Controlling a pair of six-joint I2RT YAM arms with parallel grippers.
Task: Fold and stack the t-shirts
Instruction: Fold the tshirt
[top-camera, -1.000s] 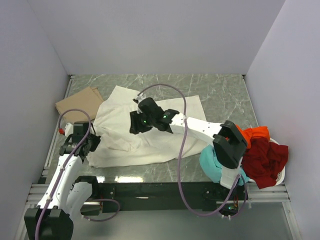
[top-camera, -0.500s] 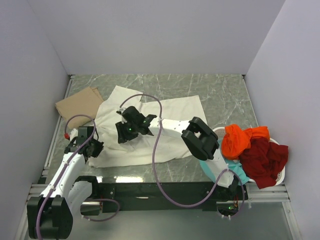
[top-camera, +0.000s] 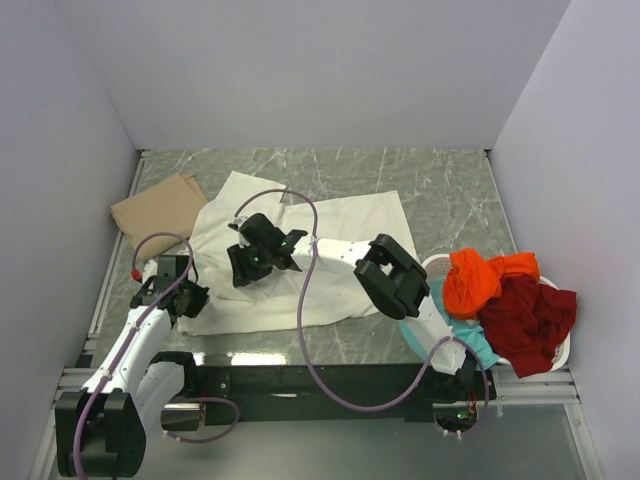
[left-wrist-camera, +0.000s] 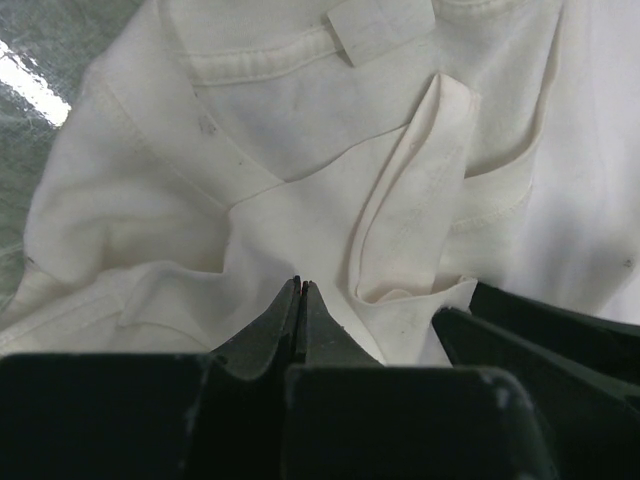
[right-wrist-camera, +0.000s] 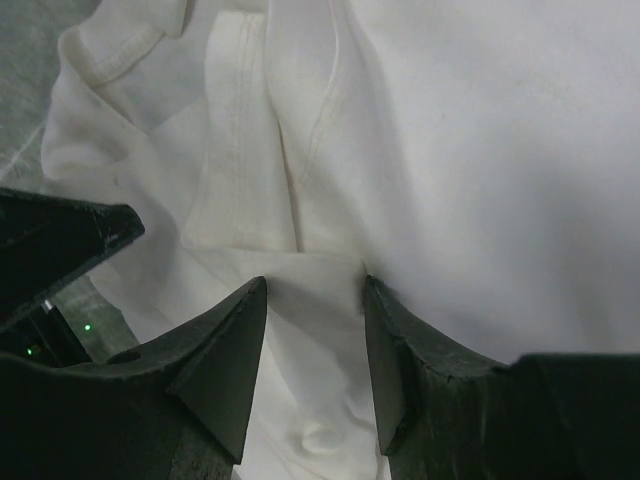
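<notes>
The big cream-white shirt (top-camera: 360, 215) lies spread out on the counter (top-camera: 440, 190), and it is bumpy and wrinkled, not folded. Both arms are busy at its neck end. The right gripper (right-wrist-camera: 315, 285) hangs right over the shirt with its fingers apart, and a ridge of cloth runs up between them. It is not pinching anything. The left gripper (left-wrist-camera: 300, 292) is just beside it, squeezed tight shut, with its tip down on the cloth near the collar. I cannot tell if a thin bit of cloth is caught in it.

Past the left gripper, near the wall, the tan shirt (top-camera: 160, 205) lies flat by itself. It looks folded, so I think that one is done. Far behind the right gripper, by that arm's base, a white basket (top-camera: 432, 266) holds the orange shirt (top-camera: 480, 280) and the dark red shirt (top-camera: 525, 315) in a messy heap. A bit of teal shirt (top-camera: 484, 346) peeks out too.

So most of the job is left: this shirt, then three more, then the stack.
</notes>
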